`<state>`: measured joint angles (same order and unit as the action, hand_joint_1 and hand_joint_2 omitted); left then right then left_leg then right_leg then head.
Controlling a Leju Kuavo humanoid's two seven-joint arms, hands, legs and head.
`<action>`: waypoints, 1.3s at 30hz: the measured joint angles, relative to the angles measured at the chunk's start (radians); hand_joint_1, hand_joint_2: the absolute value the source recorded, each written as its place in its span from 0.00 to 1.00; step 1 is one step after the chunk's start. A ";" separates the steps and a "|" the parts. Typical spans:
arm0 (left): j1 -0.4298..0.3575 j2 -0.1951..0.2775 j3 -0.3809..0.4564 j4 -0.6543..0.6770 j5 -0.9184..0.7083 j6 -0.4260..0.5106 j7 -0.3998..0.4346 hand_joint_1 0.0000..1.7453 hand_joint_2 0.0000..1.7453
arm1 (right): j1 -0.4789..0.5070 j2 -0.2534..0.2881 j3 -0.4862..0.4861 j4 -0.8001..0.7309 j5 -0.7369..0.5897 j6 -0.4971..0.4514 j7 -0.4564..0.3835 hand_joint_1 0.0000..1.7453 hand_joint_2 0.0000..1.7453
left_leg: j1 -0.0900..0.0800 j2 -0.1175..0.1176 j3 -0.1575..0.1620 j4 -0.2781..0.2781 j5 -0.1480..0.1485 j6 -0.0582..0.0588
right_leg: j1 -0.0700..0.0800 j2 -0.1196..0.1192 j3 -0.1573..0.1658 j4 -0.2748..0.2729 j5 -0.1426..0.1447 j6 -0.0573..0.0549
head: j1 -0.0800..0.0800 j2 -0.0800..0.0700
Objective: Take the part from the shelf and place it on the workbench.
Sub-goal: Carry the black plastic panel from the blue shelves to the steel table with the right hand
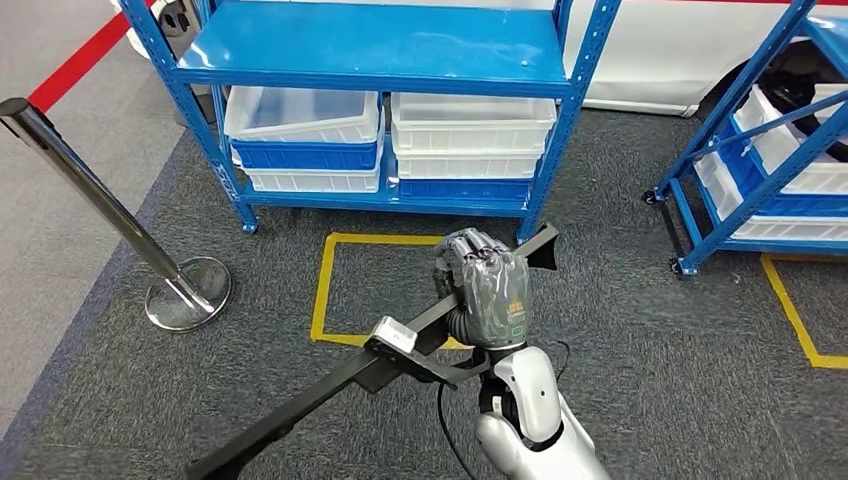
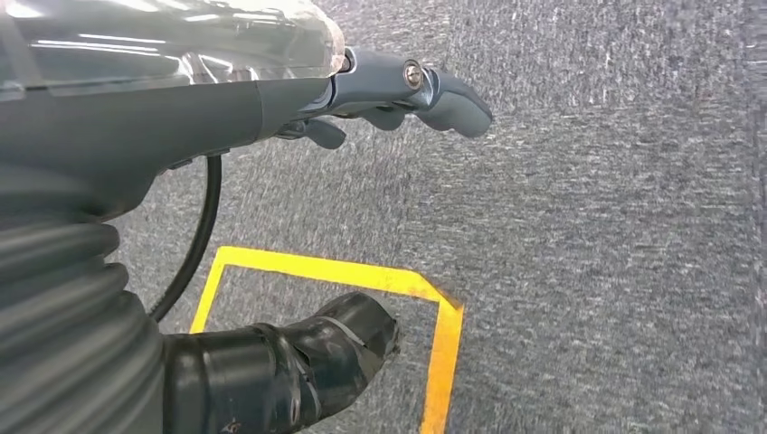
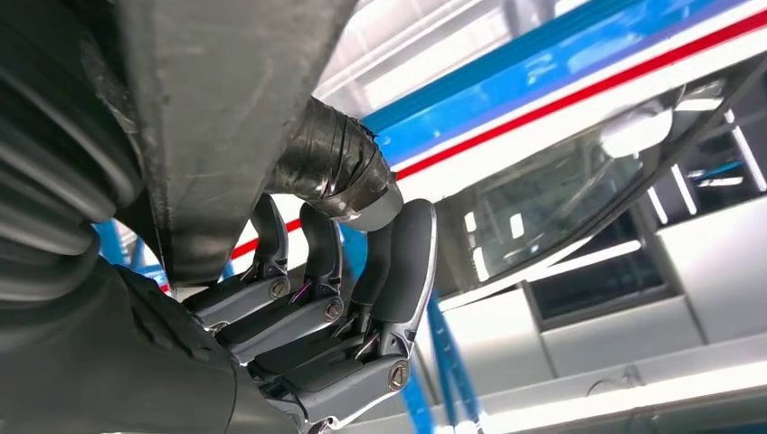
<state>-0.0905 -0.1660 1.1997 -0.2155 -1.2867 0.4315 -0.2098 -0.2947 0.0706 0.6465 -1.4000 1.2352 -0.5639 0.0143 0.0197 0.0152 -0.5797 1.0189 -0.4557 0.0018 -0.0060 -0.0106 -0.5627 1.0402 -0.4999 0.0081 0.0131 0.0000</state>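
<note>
Right hand (image 1: pixel 487 287) is clamped near one end of the long black part (image 1: pixel 330 385), carried clear of the blue shelf (image 1: pixel 380 50) above grey carpet (image 1: pixel 650 330). Left hand (image 2: pixel 398 95) hangs with fingers loosely apart, holding nothing. I judge the overhanging ends need slow turning toward the workbench, keeping away from the stanchion (image 1: pixel 110 215).

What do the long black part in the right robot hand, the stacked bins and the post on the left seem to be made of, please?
Long black part: probably matte painted metal or moulded plastic; dull, no glare, angular bracket shape.
Stacked bins: plastic; whitish translucent and blue walls with moulded rims.
Post: polished metal, likely chromed or stainless; mirror-like highlights on post and round base.
The right robot hand grips the part.
</note>
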 joint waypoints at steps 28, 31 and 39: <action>0.006 0.000 0.009 0.000 0.002 0.004 0.008 0.00 1.00 | 0.176 -0.042 -0.188 -0.120 0.008 -0.080 -0.020 1.00 1.00 | 0.007 0.000 0.015 -0.002 -0.013 0.009 | -0.016 0.006 -0.058 0.113 -0.020 0.018 | 0.005 0.000; 0.006 0.000 0.009 0.000 0.002 0.005 0.008 0.00 1.00 | 0.196 -0.043 -0.212 -0.146 -0.013 -0.094 -0.032 1.00 1.00 | 0.003 0.002 0.011 0.007 -0.017 -0.010 | -0.009 -0.002 -0.014 0.012 0.001 0.011 | 0.003 0.000; 0.006 0.000 0.009 0.000 0.002 0.006 0.007 0.00 1.00 | 0.244 -0.045 -0.247 -0.187 -0.092 -0.113 -0.081 1.00 1.00 | 0.008 -0.005 -0.098 0.259 -0.158 -0.034 | -0.001 0.016 -0.023 -0.001 0.019 -0.036 | 0.003 0.000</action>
<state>-0.0841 -0.1656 1.2089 -0.2155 -1.2848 0.4371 -0.2026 -0.0503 0.0259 0.3992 -1.5867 1.1430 -0.6766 -0.0664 0.0276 0.0101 -0.6780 1.2775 -0.6134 -0.0318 -0.0074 0.0054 -0.5853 1.0393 -0.4808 -0.0278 0.0158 0.0000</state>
